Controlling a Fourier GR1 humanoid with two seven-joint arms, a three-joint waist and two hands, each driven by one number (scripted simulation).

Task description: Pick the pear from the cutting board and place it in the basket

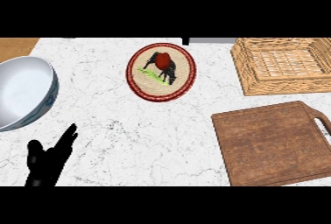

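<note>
One left hand (pixel 43 169), lower left corner, fingers (pixel 67 136) straight, close together, pointing up

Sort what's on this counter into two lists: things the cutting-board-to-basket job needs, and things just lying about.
Job: cutting board, lower right; basket, upper right; left hand, open at lower left. No pear shows.
Lying about: white bowl at left; patterned plate, top centre.

A kitchen: a marble counter (pixel 161 131) bearing a bowl (pixel 26 87), a wooden cutting board (pixel 275 144) and a wicker basket (pixel 249 74).
</note>
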